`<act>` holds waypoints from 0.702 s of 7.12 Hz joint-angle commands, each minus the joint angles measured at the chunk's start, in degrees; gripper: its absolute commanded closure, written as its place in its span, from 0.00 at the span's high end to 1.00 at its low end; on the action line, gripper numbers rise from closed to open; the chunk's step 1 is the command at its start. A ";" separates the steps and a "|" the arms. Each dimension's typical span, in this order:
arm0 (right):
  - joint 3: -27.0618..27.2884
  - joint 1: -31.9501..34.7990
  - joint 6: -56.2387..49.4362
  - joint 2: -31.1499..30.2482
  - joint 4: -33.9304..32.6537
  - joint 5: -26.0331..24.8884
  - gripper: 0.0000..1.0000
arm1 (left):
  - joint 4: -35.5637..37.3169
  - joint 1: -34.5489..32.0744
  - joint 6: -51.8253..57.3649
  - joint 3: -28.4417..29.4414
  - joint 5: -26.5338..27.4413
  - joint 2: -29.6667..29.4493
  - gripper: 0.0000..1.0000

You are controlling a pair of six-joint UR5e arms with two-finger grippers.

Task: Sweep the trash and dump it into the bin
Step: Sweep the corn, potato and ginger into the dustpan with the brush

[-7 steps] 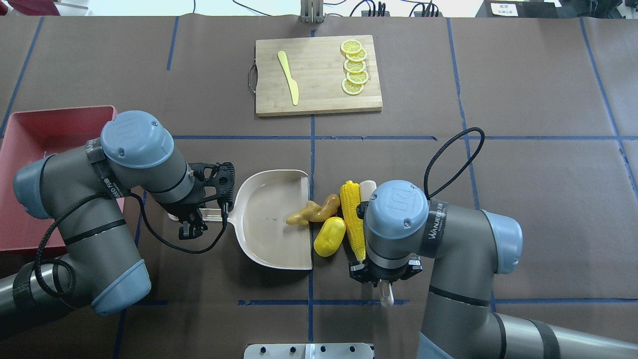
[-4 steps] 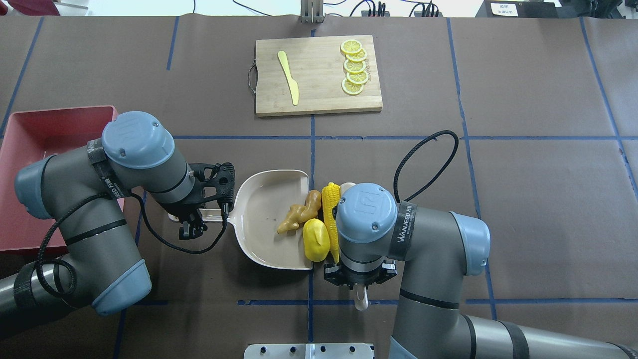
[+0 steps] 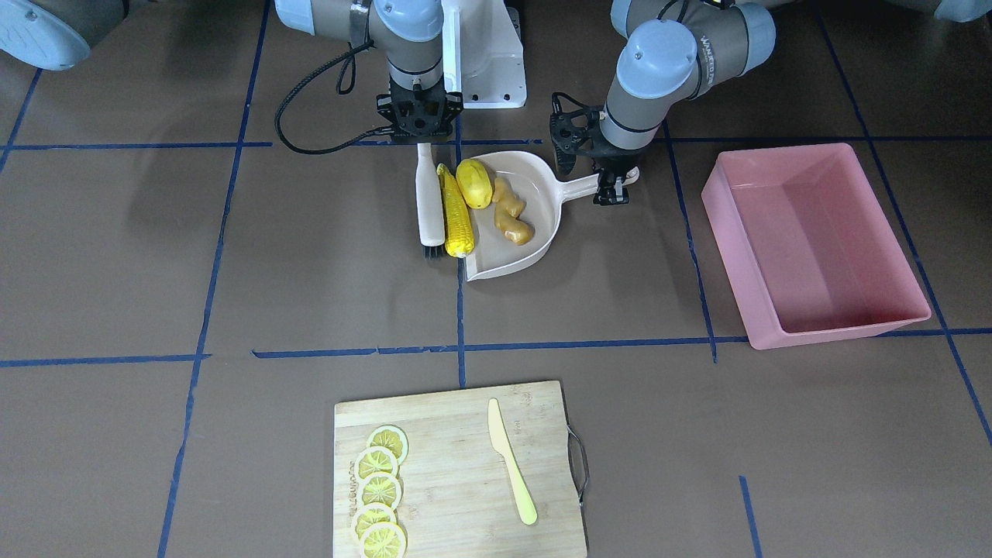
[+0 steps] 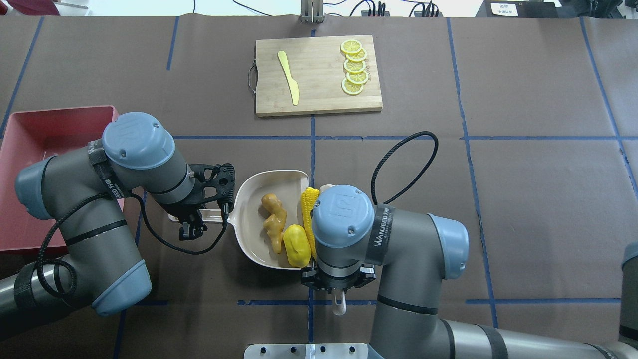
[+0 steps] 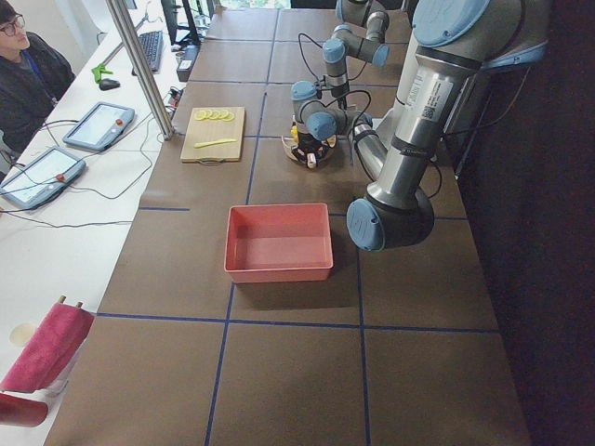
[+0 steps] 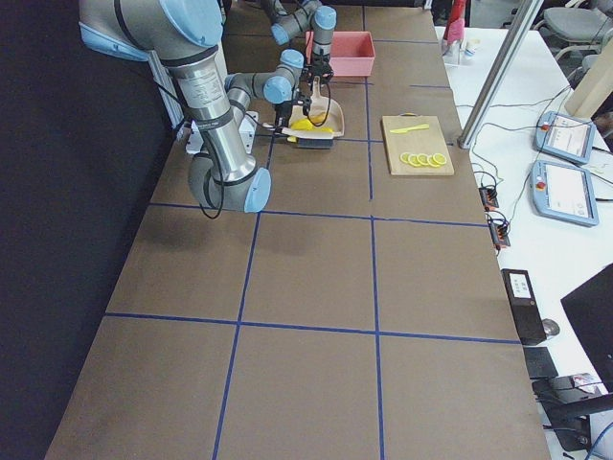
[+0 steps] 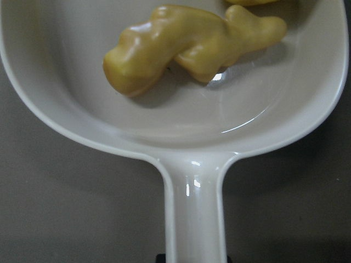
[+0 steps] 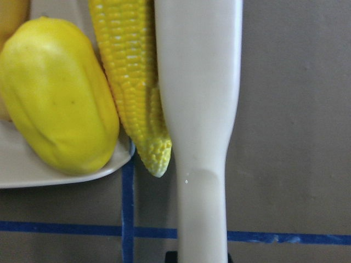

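The beige dustpan [image 4: 253, 199] lies on the table at centre. My left gripper [image 4: 199, 215] is shut on its handle [image 7: 194, 208]. The ginger root [image 4: 273, 220] and the yellow potato [image 4: 296, 245] lie inside the pan. The corn cob [image 4: 307, 219] lies along the pan's open lip, pressed by a white brush [image 3: 428, 203]. My right gripper [image 3: 421, 133] is shut on the brush handle [image 8: 200, 109]. The right wrist view shows the corn [image 8: 134, 82] between the brush and the potato [image 8: 55, 98]. The pink bin [image 3: 814, 240] stands beyond the pan's handle, on my left.
A wooden cutting board [image 4: 319, 89] sits at the far middle of the table with a pale yellow knife [image 4: 289, 77] and lemon slices [image 4: 354, 67]. An operator [image 5: 23, 74] sits at a side desk in the exterior left view.
My right arm has swept the brush to the left. The ginger and potato have slid into the dustpan, and the corn has reached its lip. My left arm has not moved.
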 commanded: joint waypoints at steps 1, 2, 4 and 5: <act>-6.01 -0.23 1.20 4.91 2.15 -0.04 0.00 | -0.03 0.00 -0.01 -0.10 -0.07 0.11 0.00; -9.26 -0.23 2.95 5.54 6.87 -0.04 0.00 | -0.03 0.00 -0.01 -0.10 -0.07 0.03 0.00; -9.47 -0.23 2.97 6.42 7.45 0.05 0.00 | -0.29 0.00 -0.10 -0.28 -0.24 0.03 0.00; -9.03 0.11 2.88 6.34 7.36 0.22 0.00 | -0.30 0.00 -0.10 -0.19 -0.24 0.03 0.00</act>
